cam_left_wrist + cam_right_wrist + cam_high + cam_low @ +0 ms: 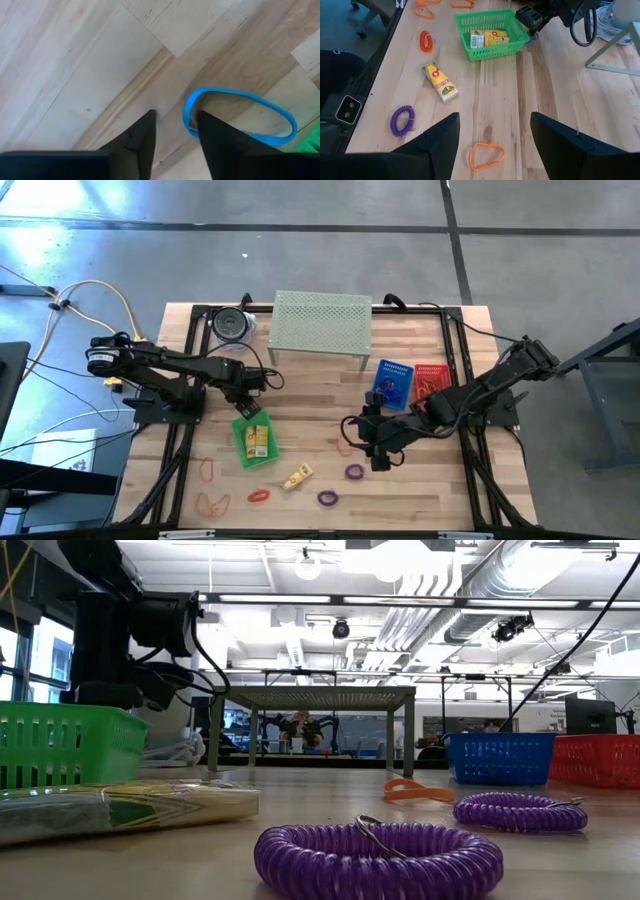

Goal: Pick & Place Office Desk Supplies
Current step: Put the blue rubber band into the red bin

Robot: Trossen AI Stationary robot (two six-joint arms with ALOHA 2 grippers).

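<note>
My left gripper (245,412) is open, low over the table at the far end of the green basket (253,440), which holds yellow packets (489,37). A blue loop (240,112) lies flat on the wood. Its near end sits between my left fingers, and one fingertip (207,125) stands over the loop's inside. My right gripper (362,442) is open above an orange loop (485,155) that lies on the table. A loose yellow packet (440,82), purple coil loops (354,472), a red loop (259,496) and orange loops (208,470) lie on the near part of the table. My left gripper comes at the blue loop from above, with the loop's end (187,117) between the two open fingers. I cannot tell whether a finger touches it. The loop lies flat on the table.
The pale-green perforated shelf (322,320) stands at the far edge, with a round dark object (232,325) to its left. A blue basket (393,383) and a red basket (432,380) sit at the right. Bare wood lies between the two grippers.
</note>
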